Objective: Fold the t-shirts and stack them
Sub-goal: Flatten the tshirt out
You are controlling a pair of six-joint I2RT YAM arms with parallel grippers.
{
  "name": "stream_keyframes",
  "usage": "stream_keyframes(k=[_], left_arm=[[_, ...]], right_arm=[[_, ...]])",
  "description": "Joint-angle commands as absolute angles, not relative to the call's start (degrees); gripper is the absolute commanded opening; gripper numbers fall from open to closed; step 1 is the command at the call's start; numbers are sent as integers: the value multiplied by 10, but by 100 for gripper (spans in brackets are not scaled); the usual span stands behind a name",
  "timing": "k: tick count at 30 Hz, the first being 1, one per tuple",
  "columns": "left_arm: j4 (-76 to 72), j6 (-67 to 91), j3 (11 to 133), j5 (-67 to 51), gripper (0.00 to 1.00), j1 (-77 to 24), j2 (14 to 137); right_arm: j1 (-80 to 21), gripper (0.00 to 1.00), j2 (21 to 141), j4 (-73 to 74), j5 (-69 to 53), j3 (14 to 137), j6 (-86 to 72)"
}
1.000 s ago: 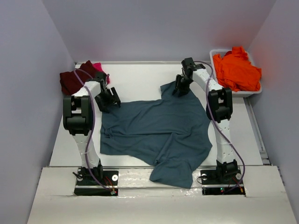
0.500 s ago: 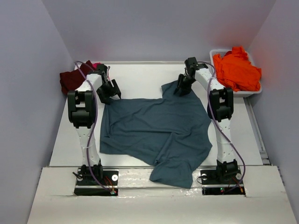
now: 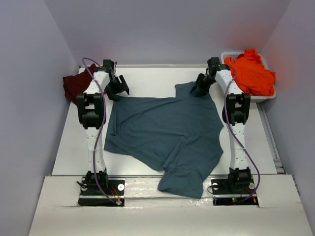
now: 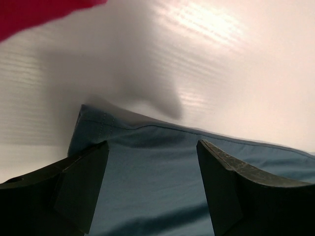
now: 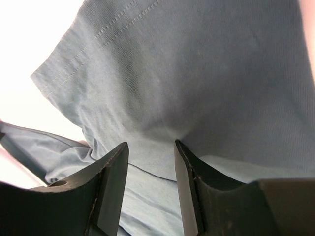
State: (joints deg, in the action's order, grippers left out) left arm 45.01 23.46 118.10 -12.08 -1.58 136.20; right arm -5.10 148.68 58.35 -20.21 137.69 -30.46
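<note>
Since the left pincer [image 4: 152, 147] gapes over the teal-blue t-shirt [image 3: 167, 128] and the right pincer [image 5: 151, 145] shows no sure grip (it's only half-closed), I'd clamp both before stretching.

White table [image 3: 147, 81] w/ teal-blue t-shirt [image 3: 167, 132] spread mid, maroon t-shirt [image 3: 74, 86] far-left corner, white tub [image 3: 261, 98] far-right.

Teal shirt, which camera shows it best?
Top external: it alone shows the whole teal shirt, spread out with its outline visible. Left wrist shows only a hemmed corner; right wrist shows only a puckered close-up patch beside a hem.
</note>
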Motion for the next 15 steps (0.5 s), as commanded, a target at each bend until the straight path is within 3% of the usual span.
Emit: stream_keyframes(k=[1,15], left_arm=[[441,229,1230,-143,86,-10,1412],[330,283,1318,-177,86,-4,1445]], right_arm=[[-28,50,1544,576,-182,1424,-293],[11,59,1559,495,-233,1486,-297]])
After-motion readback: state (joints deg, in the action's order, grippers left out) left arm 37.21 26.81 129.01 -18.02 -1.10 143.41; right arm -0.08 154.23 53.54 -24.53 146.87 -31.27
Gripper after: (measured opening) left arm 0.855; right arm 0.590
